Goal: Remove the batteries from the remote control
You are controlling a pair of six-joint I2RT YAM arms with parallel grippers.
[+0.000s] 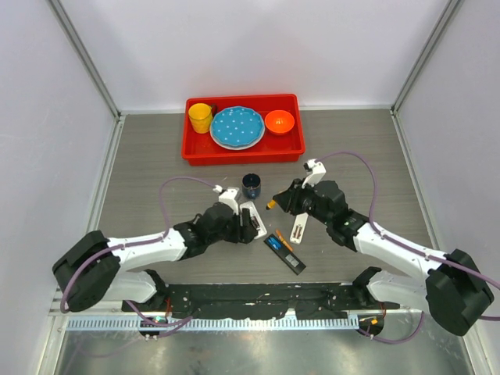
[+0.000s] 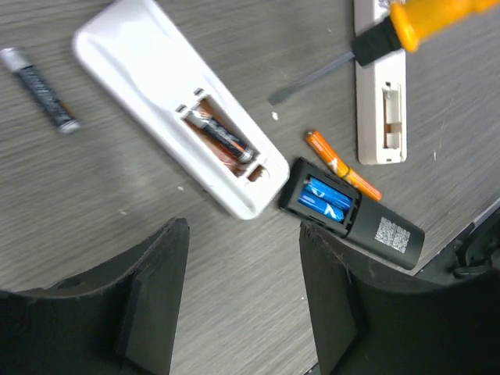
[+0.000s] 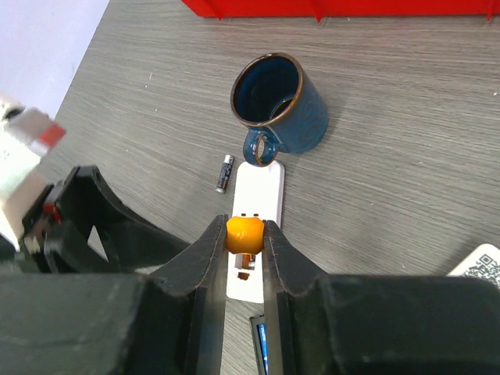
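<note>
Left gripper (image 2: 244, 234) hangs open and empty at the bottom of its wrist view, just below the white remote (image 2: 156, 70), whose open bay holds one dark battery (image 2: 223, 137). Right gripper (image 3: 244, 226) is clenched on the orange handle of a screwdriver (image 3: 245, 237).

The job looks partly done. A grey battery (image 2: 39, 90) lies loose at upper left and an orange battery (image 2: 344, 166) lies loose at centre right, near a second white remote (image 2: 380, 101) whose bay looks empty. Left to take out are that dark battery and two blue batteries (image 2: 326, 199) in the black remote (image 2: 387, 234).

The left wrist view looks most clearly inside the bays. The right wrist view adds a mug (image 3: 277, 101) just beyond the remote's far end. The top view takes in both arms and the red tray (image 1: 242, 156).
</note>
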